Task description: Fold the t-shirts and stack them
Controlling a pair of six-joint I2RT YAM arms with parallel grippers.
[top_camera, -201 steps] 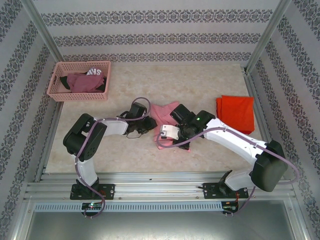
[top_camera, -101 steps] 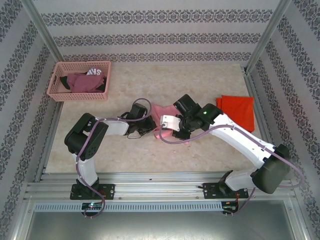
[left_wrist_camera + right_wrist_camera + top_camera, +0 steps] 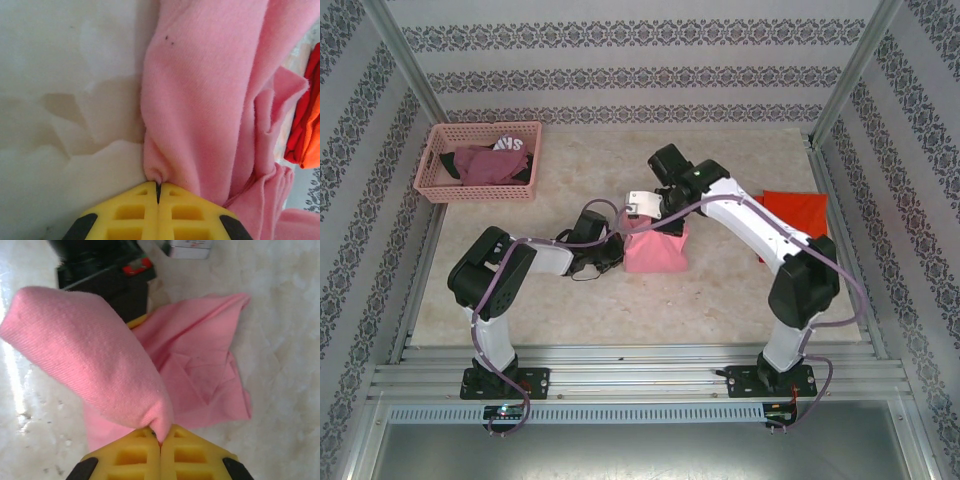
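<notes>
The pink t-shirt (image 3: 656,252) lies mid-table as a rough square, with its far edge lifted. My right gripper (image 3: 651,226) is shut on that raised edge; in the right wrist view the yellow fingertips (image 3: 160,434) pinch a hanging fold of the pink t-shirt (image 3: 95,355) above the rest of the cloth. My left gripper (image 3: 617,251) is shut on the shirt's left edge, low at the table; its tips (image 3: 158,186) nip a small tuck of the pink t-shirt (image 3: 200,85). The orange-red t-shirt (image 3: 802,212) lies folded at the right, partly behind the right arm, and also appears as an orange-red t-shirt (image 3: 304,125) beyond the pink one.
A pink basket (image 3: 430,165) at the far left holds maroon and black garments (image 3: 485,163). Patterned walls and metal posts enclose the marble tabletop (image 3: 720,300). The right arm reaches across above the orange-red shirt.
My right gripper has carried the pink shirt's edge from the near side toward the far side, swinging the arm left. My left gripper has shut on the shirt's left edge.
</notes>
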